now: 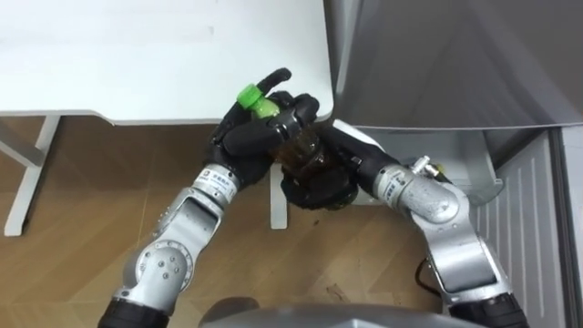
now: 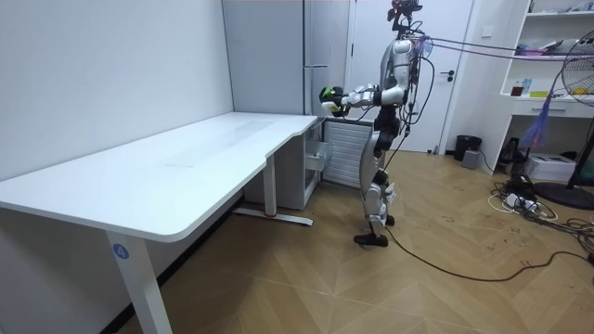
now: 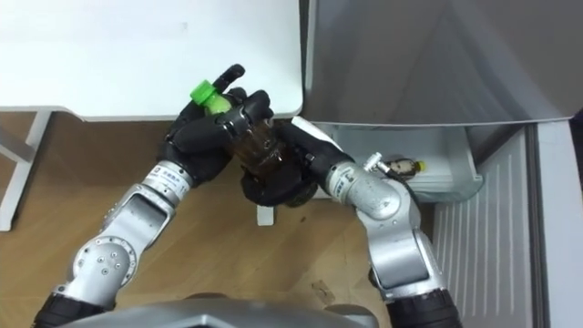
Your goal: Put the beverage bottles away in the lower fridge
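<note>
The dark drink bottle (image 1: 296,137) with a green cap is gripped in both hands beside the desk (image 1: 137,64) corner: the left hand (image 1: 241,137) wraps its upper part and the right hand (image 1: 319,187) cups its base. This looks like the carrying step; next it must swing right and down into the fridge (image 1: 455,55) lower drawer (image 1: 469,173) (apparently open).

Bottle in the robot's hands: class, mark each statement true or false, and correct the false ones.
1. The bottle has a green cap. True.
2. The left hand and right hand both hold it. True.
3. It stands on the desk. False: the hands hold it up, off the desk.
4. Its liquid is clear. False: it is dark brown.
</note>
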